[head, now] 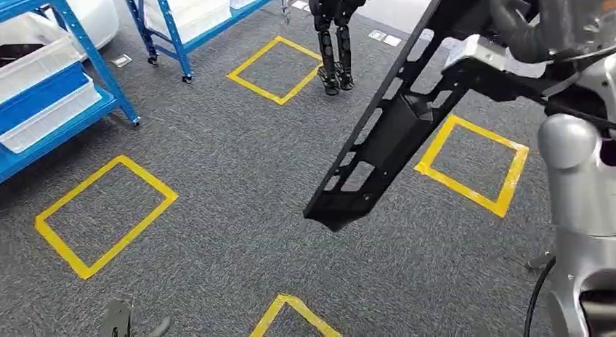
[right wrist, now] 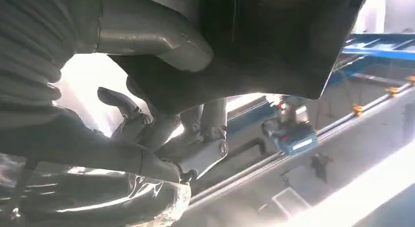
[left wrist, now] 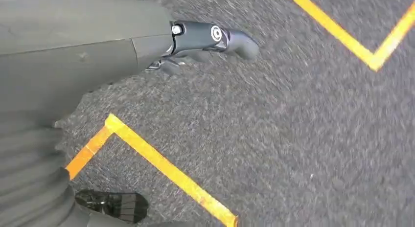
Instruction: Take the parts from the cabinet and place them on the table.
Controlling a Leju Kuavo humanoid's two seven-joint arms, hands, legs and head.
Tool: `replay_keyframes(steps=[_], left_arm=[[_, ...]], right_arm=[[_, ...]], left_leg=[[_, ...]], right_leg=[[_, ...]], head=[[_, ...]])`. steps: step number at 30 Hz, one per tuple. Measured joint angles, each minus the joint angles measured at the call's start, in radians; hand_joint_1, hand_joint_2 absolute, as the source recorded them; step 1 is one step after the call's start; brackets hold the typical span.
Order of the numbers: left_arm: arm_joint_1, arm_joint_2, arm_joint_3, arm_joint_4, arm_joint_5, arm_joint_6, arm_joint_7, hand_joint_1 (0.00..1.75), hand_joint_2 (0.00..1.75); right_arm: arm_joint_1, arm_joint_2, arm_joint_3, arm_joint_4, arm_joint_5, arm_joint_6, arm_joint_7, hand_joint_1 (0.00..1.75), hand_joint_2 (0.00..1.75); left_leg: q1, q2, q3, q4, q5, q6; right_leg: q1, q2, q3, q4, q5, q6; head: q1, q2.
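A long black slotted part (head: 392,134) slants down from the upper right toward the middle of the floor in the head view. My right hand (head: 519,32) grips its upper end. In the right wrist view the thumb and fingers of that hand (right wrist: 166,134) wrap around the dark part (right wrist: 274,41). My left hand (left wrist: 210,38) hangs over the grey carpet with its fingers apart and nothing in it.
Blue racks (head: 109,83) with white bins (head: 43,112) stand at the left and top left. Yellow taped squares (head: 105,213) mark the grey carpet. The legs of another black humanoid robot (head: 334,39) stand at the top centre.
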Motion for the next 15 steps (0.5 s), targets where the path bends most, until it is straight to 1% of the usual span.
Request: replay_keyframes(steps=[1,2,3,4,5,6,7,8,9,10,11,12,13,14,15], left_arm=[[-0.001,0.000,-0.002,0.000,-0.001,0.000,0.001,0.00,1.75],[-0.002,-0.001,-0.003,0.000,-0.001,0.000,0.001,0.00,1.75],[-0.003,-0.001,-0.006,0.000,-0.002,0.000,0.001,0.00,1.75],[-0.004,-0.001,-0.008,0.000,-0.005,0.000,0.002,0.00,1.75],[-0.003,-0.001,-0.012,0.000,-0.013,0.000,0.003,0.00,1.75],[-0.003,-0.002,-0.017,0.000,-0.022,-0.001,0.006,0.00,1.75],[-0.004,-0.002,-0.023,0.000,-0.031,-0.001,0.011,0.00,1.75],[-0.005,-0.003,-0.029,0.000,-0.039,-0.001,0.016,0.00,1.75],[-0.005,-0.004,-0.035,0.000,-0.044,-0.001,0.019,0.00,1.75],[-0.007,-0.003,-0.041,0.000,-0.046,-0.001,0.022,0.00,1.75],[-0.006,-0.005,-0.046,0.000,-0.049,0.000,0.022,0.00,1.75],[-0.005,-0.006,-0.048,0.001,-0.053,0.000,0.025,0.00,1.75],[-0.004,-0.006,-0.050,0.001,-0.053,0.000,0.028,0.00,1.75],[-0.003,-0.006,-0.050,0.001,-0.055,0.000,0.031,0.00,1.75],[-0.003,-0.006,-0.051,0.001,-0.062,0.000,0.036,0.00,1.75]], right_arm=[[-0.011,-0.005,0.003,0.002,-0.003,0.003,0.002,1.75,1.75],[-0.024,-0.010,0.008,0.004,-0.005,0.003,0.003,1.75,1.75],[-0.035,-0.014,0.011,0.005,-0.005,0.003,0.003,1.75,1.75],[-0.046,-0.018,0.016,0.005,-0.006,0.004,0.006,1.75,1.75],[-0.060,-0.018,0.021,0.006,-0.008,0.006,0.010,1.75,1.75],[-0.064,-0.020,0.025,0.007,-0.011,0.008,0.015,1.75,1.75],[-0.068,-0.027,0.029,0.008,-0.013,0.011,0.021,1.75,1.75],[-0.070,-0.036,0.034,0.011,-0.017,0.013,0.025,1.75,1.75],[-0.075,-0.043,0.039,0.012,-0.021,0.013,0.027,1.75,1.75],[-0.081,-0.045,0.042,0.012,-0.023,0.014,0.027,1.75,1.75],[-0.090,-0.047,0.045,0.013,-0.023,0.014,0.028,1.75,1.75],[-0.091,-0.047,0.047,0.015,-0.024,0.014,0.030,1.75,1.75],[-0.092,-0.045,0.053,0.016,-0.025,0.015,0.030,1.75,1.75],[-0.092,-0.045,0.059,0.017,-0.026,0.017,0.030,1.75,1.75],[-0.092,-0.045,0.063,0.019,-0.027,0.022,0.031,1.75,1.75]], left_leg=[[0.000,0.011,0.000,0.000,0.000,-0.001],[0.000,0.025,0.001,0.000,-0.001,-0.001],[0.000,0.034,0.002,0.000,-0.002,-0.003],[-0.004,0.042,0.005,0.000,-0.004,-0.007],[-0.014,0.052,0.001,0.007,-0.009,-0.014],[-0.016,0.061,0.004,0.005,-0.008,-0.016],[-0.018,0.070,0.006,0.006,-0.009,-0.017],[-0.016,0.084,0.007,0.004,-0.010,-0.020],[-0.014,0.092,0.006,0.007,-0.015,-0.025],[-0.005,0.044,-0.002,0.024,-0.032,-0.034],[-0.002,0.000,-0.019,0.073,-0.070,-0.036],[-0.002,-0.022,-0.049,0.146,-0.113,-0.038],[-0.002,-0.034,-0.088,0.238,-0.155,-0.041],[-0.001,-0.037,-0.117,0.302,-0.177,-0.042],[0.000,-0.037,-0.129,0.326,-0.175,-0.043]], right_leg=[[0.000,-0.002,0.021,-0.039,0.019,0.008],[0.000,-0.011,0.072,-0.133,0.055,0.018],[0.000,-0.030,0.122,-0.222,0.084,0.022],[0.001,-0.092,0.171,-0.308,0.103,0.019],[0.022,-0.099,0.188,-0.337,0.112,0.009],[0.020,-0.083,0.182,-0.336,0.118,-0.005],[0.020,-0.073,0.179,-0.334,0.120,-0.008],[0.021,-0.059,0.176,-0.334,0.121,-0.010],[0.007,-0.049,0.176,-0.339,0.127,-0.020],[-0.004,-0.036,0.178,-0.341,0.130,-0.025],[-0.006,-0.027,0.176,-0.340,0.132,-0.036],[-0.005,-0.018,0.175,-0.341,0.133,-0.045],[-0.004,-0.006,0.175,-0.341,0.133,-0.045],[-0.004,0.007,0.174,-0.340,0.133,-0.045],[-0.004,0.020,0.174,-0.340,0.134,-0.045]], head=[[0.000,0.000],[0.000,0.000],[0.000,0.000],[0.002,0.000],[0.007,0.000],[0.001,0.000],[0.000,0.000],[0.001,0.000],[0.000,0.000],[0.000,0.000],[-0.001,0.000],[-0.003,0.000],[-0.002,0.000],[-0.003,0.000],[-0.004,0.000]])
